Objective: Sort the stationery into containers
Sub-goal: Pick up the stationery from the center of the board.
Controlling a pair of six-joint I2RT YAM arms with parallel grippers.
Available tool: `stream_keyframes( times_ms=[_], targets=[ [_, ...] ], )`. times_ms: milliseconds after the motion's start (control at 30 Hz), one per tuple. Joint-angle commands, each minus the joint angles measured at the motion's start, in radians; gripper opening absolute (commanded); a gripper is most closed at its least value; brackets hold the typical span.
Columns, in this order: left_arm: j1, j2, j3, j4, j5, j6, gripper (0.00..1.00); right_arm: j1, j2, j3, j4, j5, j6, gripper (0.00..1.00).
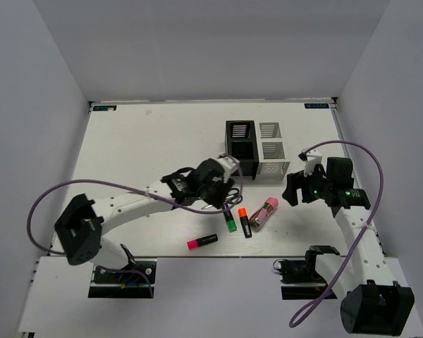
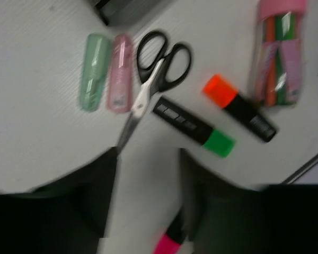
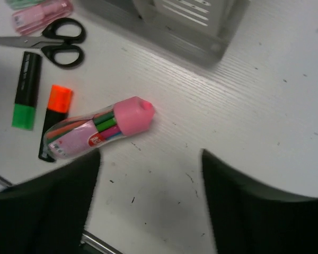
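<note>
My left gripper (image 1: 222, 191) (image 2: 148, 159) is open and empty, hovering over the stationery. In its wrist view lie a pastel green piece (image 2: 94, 71), a pastel pink piece (image 2: 120, 72), black-handled scissors (image 2: 158, 66), a green-capped highlighter (image 2: 193, 127), an orange-capped highlighter (image 2: 239, 107), a pink tube (image 2: 278, 53) and, low between the fingers, a pink-capped highlighter (image 2: 172, 241). My right gripper (image 1: 295, 190) (image 3: 150, 159) is open and empty above bare table, just right of the pink tube (image 3: 98, 129). The black organizer (image 1: 240, 144) and white organizer (image 1: 273, 156) stand side by side behind.
The pink-capped highlighter (image 1: 202, 241) lies nearest the front edge, with the green-capped (image 1: 230, 220) and orange-capped (image 1: 245, 222) ones and the pink tube (image 1: 264, 213) to its right. White walls enclose the table (image 1: 148, 141). The right arm's cable loops over the right side.
</note>
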Motion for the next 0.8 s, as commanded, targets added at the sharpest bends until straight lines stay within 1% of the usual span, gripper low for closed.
stream_keyframes(
  times_ms=[0,33,67,100,133,167,233,267,333,367,400,500,567,633,767],
  targets=[
    [-0.107,0.098,0.165,0.057,-0.027,-0.014,0.71,0.002,0.032,0.036,0.054,0.166,0.117,0.91],
    [-0.115,0.149,0.193,0.051,-0.027,-0.012,0.84,0.002,0.04,0.04,0.051,0.186,0.136,0.91],
    [-0.138,0.195,0.266,0.051,-0.03,-0.015,0.88,0.002,0.061,0.051,0.043,0.235,0.177,0.91],
    [-0.147,0.215,0.287,0.051,-0.027,-0.018,0.91,0.002,0.066,0.057,0.039,0.247,0.186,0.91],
    [-0.167,0.237,0.305,0.06,-0.024,-0.012,0.91,0.004,0.069,0.056,0.048,0.263,0.203,0.91],
    [-0.17,0.299,0.342,0.076,-0.027,-0.011,0.9,0.001,0.069,0.057,0.049,0.292,0.228,0.91],
    [-0.181,0.338,0.409,0.092,-0.027,-0.015,0.87,0.002,0.069,0.053,0.06,0.303,0.237,0.91],
    [-0.181,0.391,0.425,0.103,-0.019,-0.02,0.86,0.001,0.061,0.051,0.06,0.313,0.243,0.91],
    [-0.182,0.433,0.463,0.129,0.017,-0.036,0.84,0.002,0.055,0.048,0.065,0.32,0.254,0.91],
    [-0.182,0.461,0.472,0.149,0.03,-0.041,0.81,0.001,0.043,0.05,0.066,0.341,0.257,0.91],
    [-0.182,0.487,0.497,0.149,0.054,-0.052,0.81,0.001,0.037,0.046,0.075,0.353,0.259,0.91],
    [-0.181,0.548,0.535,0.157,0.114,-0.063,0.76,0.001,0.014,0.043,0.08,0.387,0.268,0.91],
    [-0.182,0.573,0.57,0.159,0.125,-0.073,0.76,0.002,0.01,0.046,0.079,0.398,0.275,0.91],
    [-0.182,0.617,0.592,0.156,0.151,-0.087,0.73,0.001,0.007,0.046,0.082,0.415,0.28,0.91],
    [-0.19,0.666,0.609,0.165,0.166,-0.098,0.72,0.002,0.004,0.05,0.079,0.421,0.282,0.91]
  ],
)
